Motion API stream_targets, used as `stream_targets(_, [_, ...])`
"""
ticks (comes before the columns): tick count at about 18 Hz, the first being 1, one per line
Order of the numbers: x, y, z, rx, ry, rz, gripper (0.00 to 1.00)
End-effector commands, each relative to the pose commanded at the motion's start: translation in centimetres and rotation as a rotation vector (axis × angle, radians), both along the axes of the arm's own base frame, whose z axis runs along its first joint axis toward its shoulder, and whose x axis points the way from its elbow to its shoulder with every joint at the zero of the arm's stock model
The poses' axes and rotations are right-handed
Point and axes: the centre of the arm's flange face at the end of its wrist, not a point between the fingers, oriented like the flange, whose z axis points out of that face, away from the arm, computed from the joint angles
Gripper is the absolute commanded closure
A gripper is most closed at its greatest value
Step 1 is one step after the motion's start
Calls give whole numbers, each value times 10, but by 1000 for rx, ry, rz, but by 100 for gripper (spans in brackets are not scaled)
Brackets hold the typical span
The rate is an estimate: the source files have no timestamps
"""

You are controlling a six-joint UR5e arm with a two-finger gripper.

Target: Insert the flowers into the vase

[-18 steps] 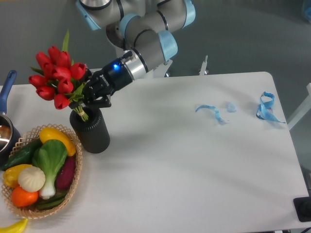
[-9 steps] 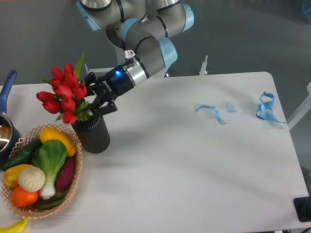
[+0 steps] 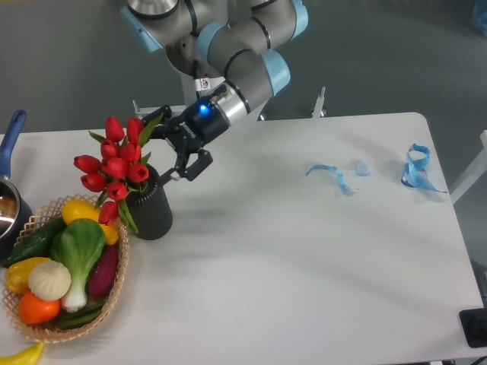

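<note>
Red tulip bunch with green leaves and stems [image 3: 116, 169]. Matte black ribbed cylinder vase [image 3: 151, 209]. Black two-finger gripper [image 3: 169, 150] with a small glowing blue light, on a grey arm with light blue joint caps [image 3: 251, 57]. White tabletop [image 3: 304, 258]. Tan woven wicker basket [image 3: 114, 293] holding a green leafy vegetable with a white base [image 3: 74, 255], a yellow pepper [image 3: 91, 217], a dark green cucumber [image 3: 34, 242], a dark purple vegetable [image 3: 103, 270], a pale cream garlic bulb [image 3: 49, 280] and an orange round fruit [image 3: 36, 308]. Light blue ribbon scraps [image 3: 415, 169] at the table's far side. Dark blue pan handle [image 3: 11, 129] at the left edge. Grey floor beyond.
</note>
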Motion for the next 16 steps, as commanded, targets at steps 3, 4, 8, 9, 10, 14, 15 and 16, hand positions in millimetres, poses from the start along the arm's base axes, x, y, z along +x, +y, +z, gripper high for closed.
stream_targets(3, [-16,-17,11,-25,44,63,0])
stream_targets(4, [-24,-23,15,-34,52,90,0])
stream_targets(8, [-58,-36,35,-135,131,178,0])
stream_targets(9, [-68,-40,42,-175,129,214,0])
stream_targets(10, [-78,-43,58,-219,155,254,0])
stream_targets(14, [-105,-53,80,-400,233,366,0])
stream_targets(15, [-111,-56,82,-446,255,392,0])
stream_targets(16, [-117,-59,86,-486,278,415,0])
